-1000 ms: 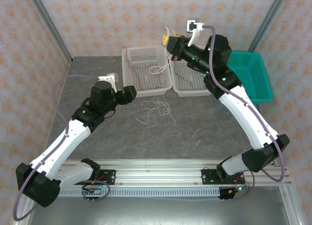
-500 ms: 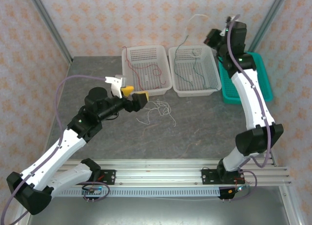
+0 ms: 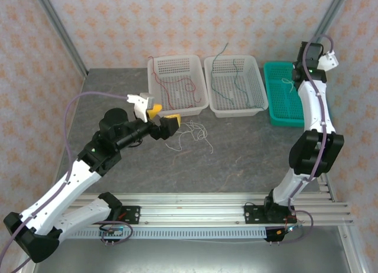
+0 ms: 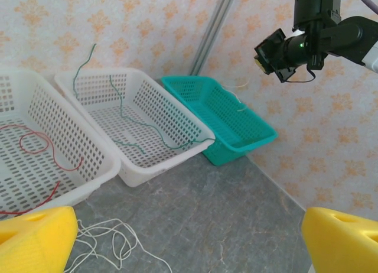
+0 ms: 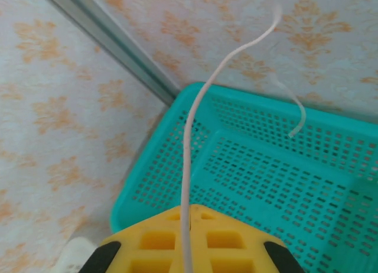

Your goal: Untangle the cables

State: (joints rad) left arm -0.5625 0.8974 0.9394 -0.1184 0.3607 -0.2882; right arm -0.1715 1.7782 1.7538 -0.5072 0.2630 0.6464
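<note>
Pinching a whitish wire [image 5: 188, 137], the right gripper [image 5: 188, 226] hangs above the teal basket [image 5: 159, 161]; releasing it there seems next. The left gripper [image 4: 189, 237], spread wide, faces the tangle [image 4: 112, 249] below.

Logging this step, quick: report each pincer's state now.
Left pincer: open, holding nothing.
Right pincer: closed on a whitish wire above the teal basket.

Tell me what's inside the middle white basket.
Thin green cables lie on the floor of the middle white basket, one end rising past its far rim. From above nothing covers them; in the left wrist view its near wall hides a strip of floor.
</note>
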